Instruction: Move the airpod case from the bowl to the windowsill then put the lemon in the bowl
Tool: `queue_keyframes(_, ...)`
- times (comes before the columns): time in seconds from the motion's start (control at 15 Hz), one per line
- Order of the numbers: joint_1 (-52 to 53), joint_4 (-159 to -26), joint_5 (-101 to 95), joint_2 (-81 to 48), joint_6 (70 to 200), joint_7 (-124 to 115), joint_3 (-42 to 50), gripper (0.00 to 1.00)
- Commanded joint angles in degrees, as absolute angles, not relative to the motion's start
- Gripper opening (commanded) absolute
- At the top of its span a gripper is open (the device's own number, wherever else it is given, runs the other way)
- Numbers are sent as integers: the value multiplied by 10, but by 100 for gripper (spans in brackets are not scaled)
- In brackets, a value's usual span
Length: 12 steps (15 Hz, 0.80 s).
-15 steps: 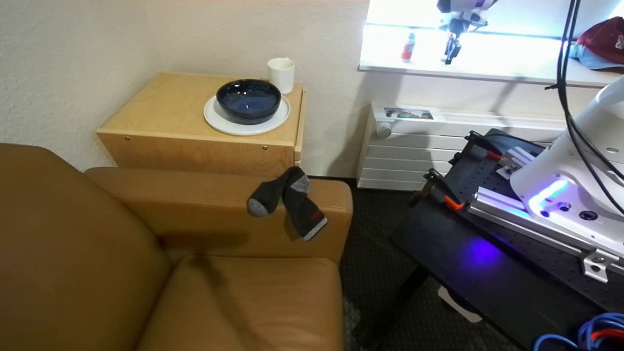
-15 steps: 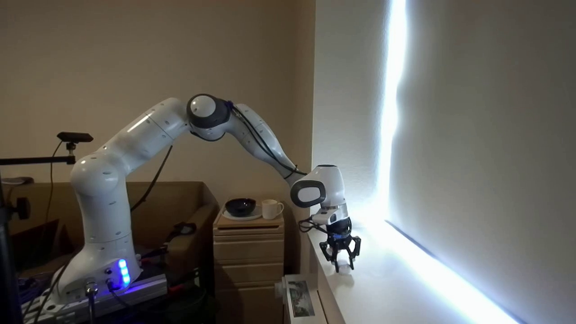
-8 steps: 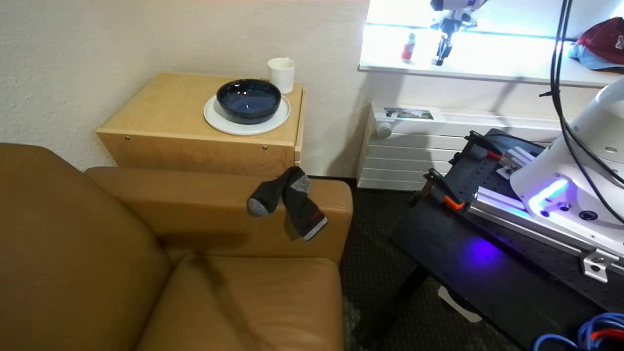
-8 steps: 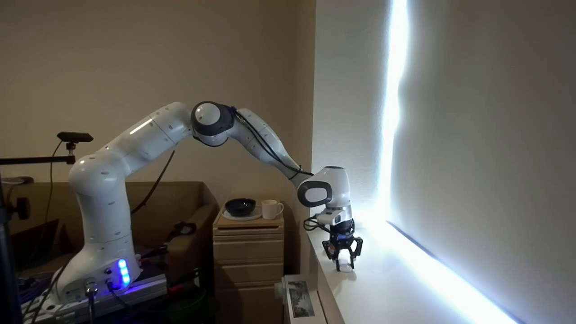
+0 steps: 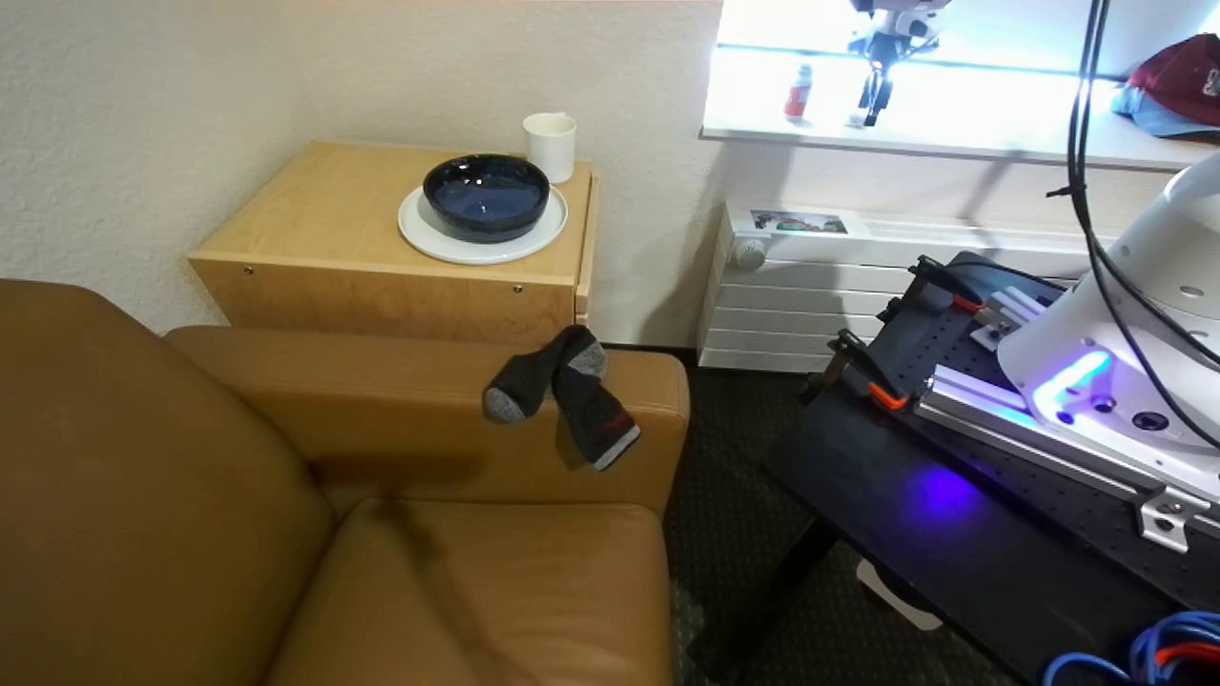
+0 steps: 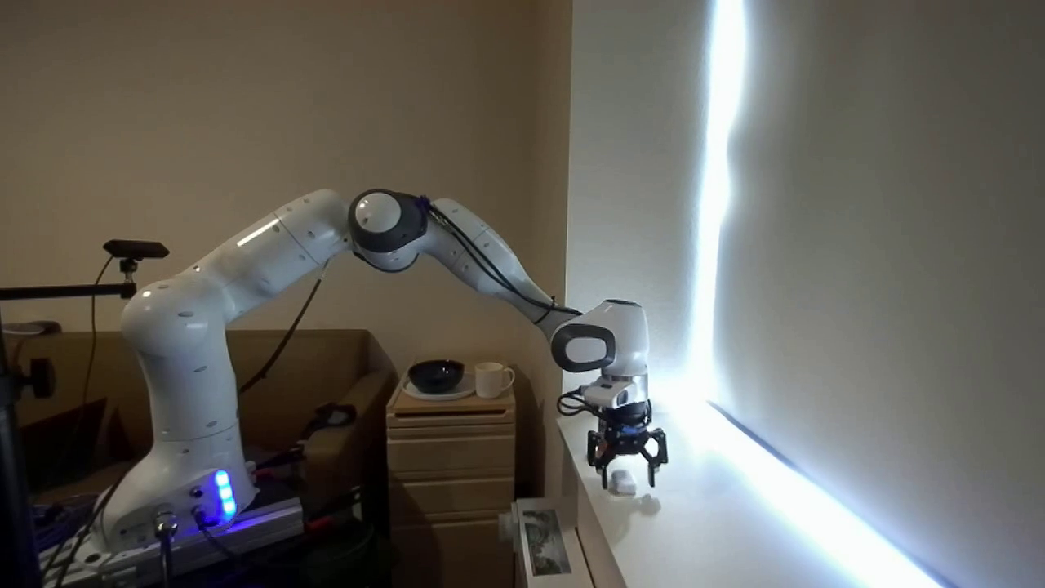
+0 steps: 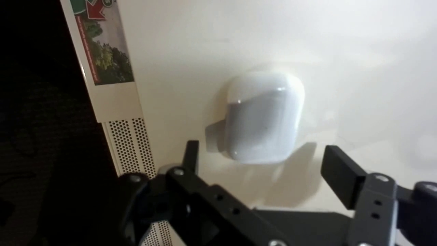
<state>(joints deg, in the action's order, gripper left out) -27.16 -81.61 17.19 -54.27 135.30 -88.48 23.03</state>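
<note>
The airpod case (image 7: 264, 119), small, white and rounded, lies on the windowsill (image 6: 710, 531) near its front edge. My gripper (image 7: 263, 155) is just above it, its black fingers spread wide and apart from the case on both sides. In an exterior view the same case (image 6: 623, 482) shows between the fingertips of the gripper (image 6: 629, 480). The dark blue bowl (image 5: 486, 200) rests on a white plate far from the gripper, with bare glaze visible inside. The lemon is out of view.
A red-and-white bottle (image 5: 799, 92) stands on the sill near the gripper, and a dark red cap (image 5: 1182, 81) lies farther along it. Below is a radiator (image 5: 801, 286). Beside the plate (image 5: 419, 238) on the wooden cabinet (image 5: 315, 210) stands a white mug (image 5: 550, 148).
The fingers have gone from gripping the case to wide apart, leaving it on the sill. The arm has shifted a little farther over the sill.
</note>
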Motion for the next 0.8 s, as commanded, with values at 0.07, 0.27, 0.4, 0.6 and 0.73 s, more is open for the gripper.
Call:
queue_keyframes(0.07, -268, -889, 155, -457, 1392, -839, 257, 100)
queue_keyframes(0.27, -264, -975, 144, -367, 1423, -700, 254, 100)
queue_keyframes(0.4, -266, -1023, 132, -316, 1440, -638, 243, 100)
queue_keyframes(0.6, -245, -1104, 114, -242, 1470, -558, 243, 100)
queue_keyframes(0.73, -248, -1047, 122, -284, 1449, -577, 251, 100)
